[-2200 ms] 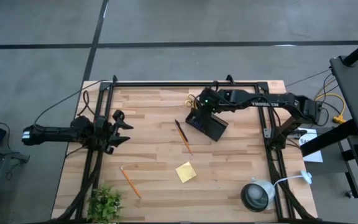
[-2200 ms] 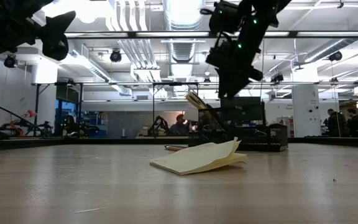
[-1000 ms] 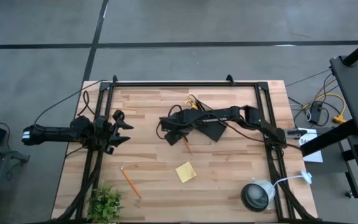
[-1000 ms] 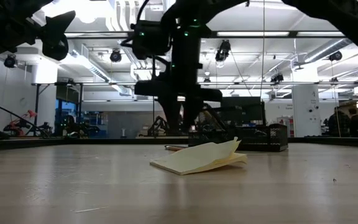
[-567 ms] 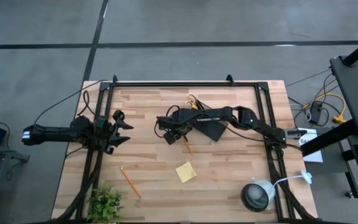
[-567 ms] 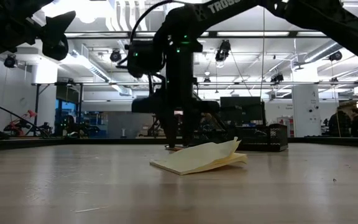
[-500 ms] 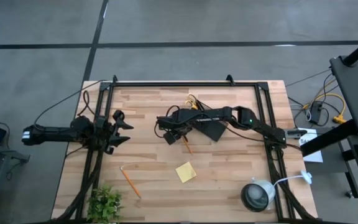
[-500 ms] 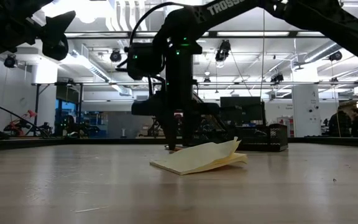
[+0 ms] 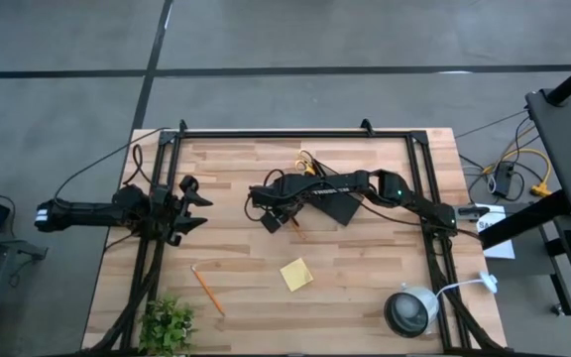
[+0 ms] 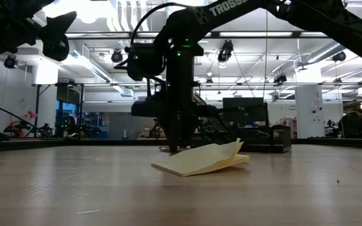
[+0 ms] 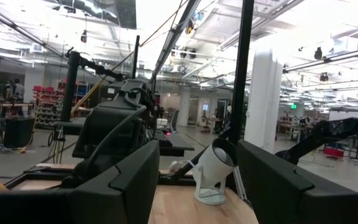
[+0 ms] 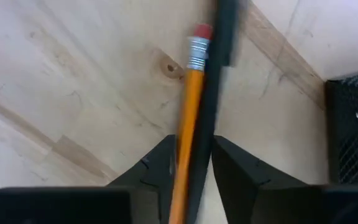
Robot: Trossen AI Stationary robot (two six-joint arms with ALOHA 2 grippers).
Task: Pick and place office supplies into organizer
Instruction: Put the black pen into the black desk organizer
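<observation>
- The organizer (image 9: pixel 333 203) stands near the middle of the bench (image 9: pixel 236 297). The yellow-handled scissors (image 9: pixel 308 159) lie just behind it; whether inside it, I cannot tell.
- The right tool (image 9: pixel 278 216) is down just left of the organizer. Its fingers (image 12: pixel 151 165) straddle an orange pencil (image 12: pixel 188 115) and a black pen (image 12: pixel 213 93) lying together, partly closed, seemingly taking hold.
- Left to do, in my judgement: this pair, another pencil (image 9: pixel 206 288) and the yellow sticky-note pad (image 9: pixel 296 275), both well apart from the organizer.
- The left tool (image 9: pixel 188 205) waits at the left edge, half open.

Right arm (image 9: pixel 365 185) outstretched, jaws narrowed at table level; left arm (image 9: pixel 107 212) idle, jaws apart.
</observation>
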